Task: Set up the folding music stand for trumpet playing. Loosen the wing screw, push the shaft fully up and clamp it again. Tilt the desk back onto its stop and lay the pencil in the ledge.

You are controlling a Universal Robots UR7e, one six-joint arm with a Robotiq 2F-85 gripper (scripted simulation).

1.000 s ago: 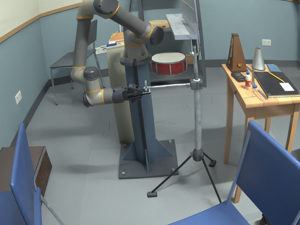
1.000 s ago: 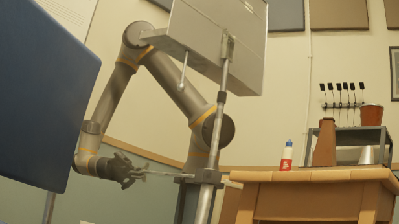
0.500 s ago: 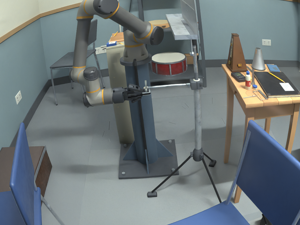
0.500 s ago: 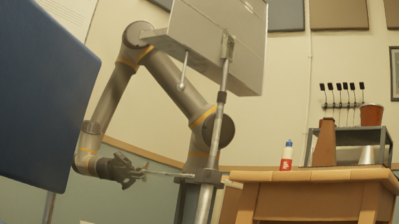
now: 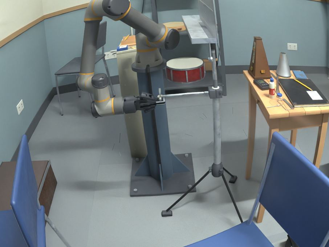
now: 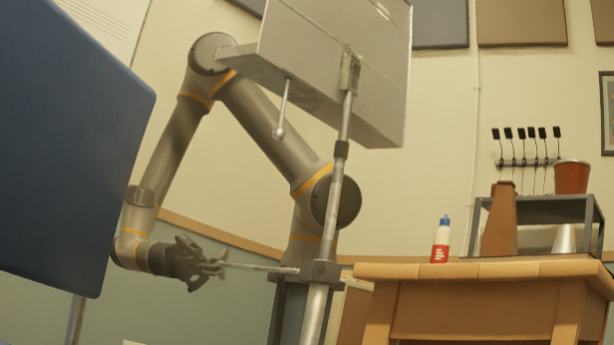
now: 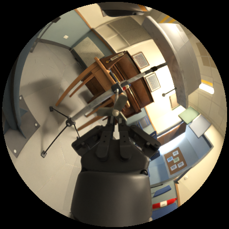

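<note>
The wing screw sits at the end of a long horizontal rod that runs left from the clamp collar on the music stand's grey shaft. I am gripping the wing head with my gripper, closed on it from the left. The metal desk is high on the thin inner shaft. The yellow pencil lies on a black folder on the wooden table at the right.
Behind the stand a shelf holds a red drum. My blue pedestal stands just left of the tripod legs. A metronome, a bottle and a grey cone share the table. Blue chairs crowd the foreground.
</note>
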